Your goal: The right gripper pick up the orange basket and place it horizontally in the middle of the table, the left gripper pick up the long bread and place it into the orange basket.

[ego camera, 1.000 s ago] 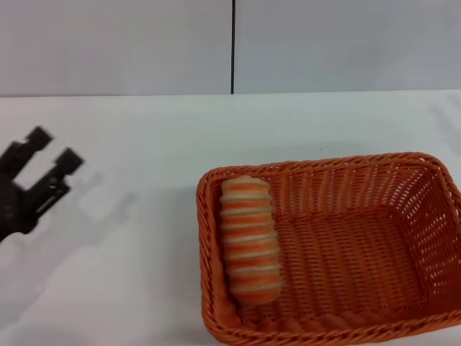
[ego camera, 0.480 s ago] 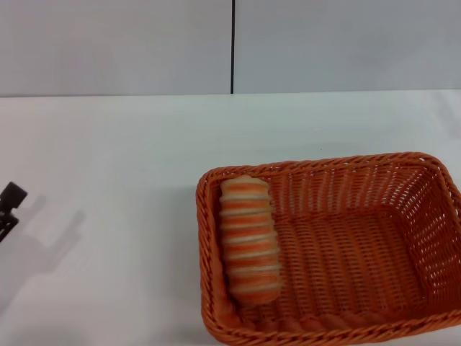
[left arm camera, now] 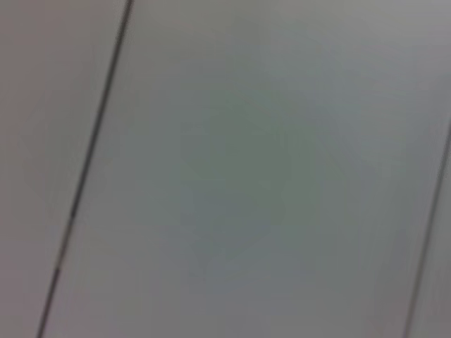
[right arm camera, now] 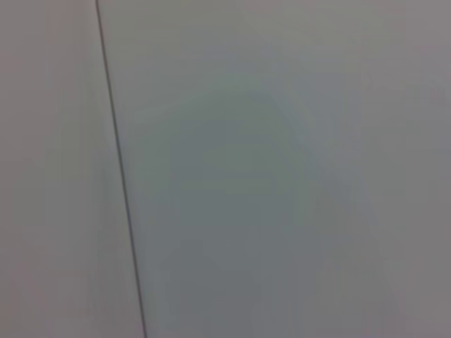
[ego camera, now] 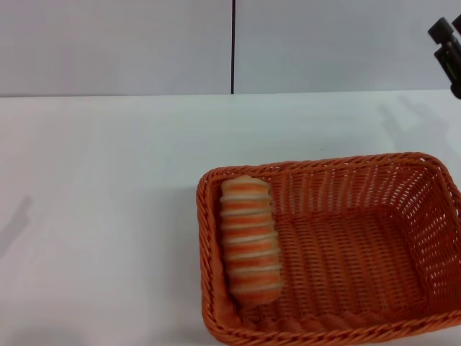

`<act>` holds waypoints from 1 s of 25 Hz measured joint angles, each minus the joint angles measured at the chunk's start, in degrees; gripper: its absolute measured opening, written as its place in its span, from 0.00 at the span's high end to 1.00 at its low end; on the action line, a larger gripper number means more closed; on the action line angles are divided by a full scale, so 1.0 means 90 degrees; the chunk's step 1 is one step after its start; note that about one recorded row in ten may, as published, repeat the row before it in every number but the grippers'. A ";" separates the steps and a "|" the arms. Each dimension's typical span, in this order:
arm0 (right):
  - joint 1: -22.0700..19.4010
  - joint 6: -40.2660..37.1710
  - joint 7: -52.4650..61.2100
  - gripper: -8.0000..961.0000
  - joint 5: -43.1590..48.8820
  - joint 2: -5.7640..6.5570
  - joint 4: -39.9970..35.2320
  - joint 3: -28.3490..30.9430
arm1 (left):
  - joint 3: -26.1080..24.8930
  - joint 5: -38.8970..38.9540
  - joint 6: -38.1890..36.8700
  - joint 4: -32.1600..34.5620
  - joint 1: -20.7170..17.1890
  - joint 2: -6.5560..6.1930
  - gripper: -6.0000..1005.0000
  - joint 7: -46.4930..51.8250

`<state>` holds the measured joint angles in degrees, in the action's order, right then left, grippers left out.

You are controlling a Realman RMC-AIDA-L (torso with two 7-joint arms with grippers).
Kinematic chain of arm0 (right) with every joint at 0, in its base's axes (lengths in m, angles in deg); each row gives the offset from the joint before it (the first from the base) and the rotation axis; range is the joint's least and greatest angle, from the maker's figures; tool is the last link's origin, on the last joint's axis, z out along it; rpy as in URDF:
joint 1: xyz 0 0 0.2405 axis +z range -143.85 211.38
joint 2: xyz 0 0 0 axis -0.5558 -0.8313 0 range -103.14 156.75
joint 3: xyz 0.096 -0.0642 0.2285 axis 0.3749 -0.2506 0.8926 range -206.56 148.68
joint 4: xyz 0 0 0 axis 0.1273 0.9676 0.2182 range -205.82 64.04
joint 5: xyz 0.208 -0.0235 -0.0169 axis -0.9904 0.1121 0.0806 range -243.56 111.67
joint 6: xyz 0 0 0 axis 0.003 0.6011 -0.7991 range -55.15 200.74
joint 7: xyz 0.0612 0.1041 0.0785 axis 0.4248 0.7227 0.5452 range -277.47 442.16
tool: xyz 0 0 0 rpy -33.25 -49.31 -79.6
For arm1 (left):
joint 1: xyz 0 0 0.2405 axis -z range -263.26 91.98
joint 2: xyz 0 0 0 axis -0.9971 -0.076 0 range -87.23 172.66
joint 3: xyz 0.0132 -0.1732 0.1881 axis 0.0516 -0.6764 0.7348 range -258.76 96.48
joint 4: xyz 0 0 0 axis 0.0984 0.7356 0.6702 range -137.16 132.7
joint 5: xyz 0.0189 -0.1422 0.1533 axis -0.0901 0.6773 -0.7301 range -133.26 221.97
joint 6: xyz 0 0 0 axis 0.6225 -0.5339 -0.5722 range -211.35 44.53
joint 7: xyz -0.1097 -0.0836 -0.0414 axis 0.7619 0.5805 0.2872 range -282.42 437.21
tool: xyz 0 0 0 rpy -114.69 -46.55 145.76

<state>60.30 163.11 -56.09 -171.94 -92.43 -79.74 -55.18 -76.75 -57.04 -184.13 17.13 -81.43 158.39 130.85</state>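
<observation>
Long bread [ego camera: 250, 241] lies inside orange basket [ego camera: 328, 249]; right gripper [ego camera: 448, 45], finger state indiscernible, should retreat high, avoiding the rim.

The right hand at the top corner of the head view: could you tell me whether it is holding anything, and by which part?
Nothing is visibly held. The right hand is up at the frame's edge, away from the long bread lying in the orange basket.

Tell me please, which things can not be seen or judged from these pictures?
- Left gripper: outside every view.
- Right gripper: head view, cut off by the top right corner; finger state unreadable.
- Orange woven basket: near rim and right side cropped by the head view's edges.
- Striped orange and cream bread loaf: underside hidden.
- Both wrist views: only grey wall with dark seams.
</observation>
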 joint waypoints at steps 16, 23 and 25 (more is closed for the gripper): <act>-0.0270 -0.0305 -0.0135 0.51 0.0053 0.0043 -0.0052 0.0511 | -0.1346 -0.0004 0.0054 -0.0949 0.0049 0.0267 0.19 -0.1678; -0.0439 -0.0052 -0.0021 0.51 0.0013 0.0049 -0.0252 0.0582 | -0.1409 -0.0003 0.0170 -0.1382 0.0139 0.0284 0.19 -0.2171; -0.0422 -0.0084 -0.0004 0.51 0.0002 0.0051 -0.0294 0.0586 | -0.1409 -0.0003 0.0146 -0.1480 0.0130 0.0275 0.19 -0.2226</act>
<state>56.51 162.35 -56.12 -171.92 -91.97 -82.39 -49.90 -89.43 -57.07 -182.82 3.80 -80.26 160.87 110.81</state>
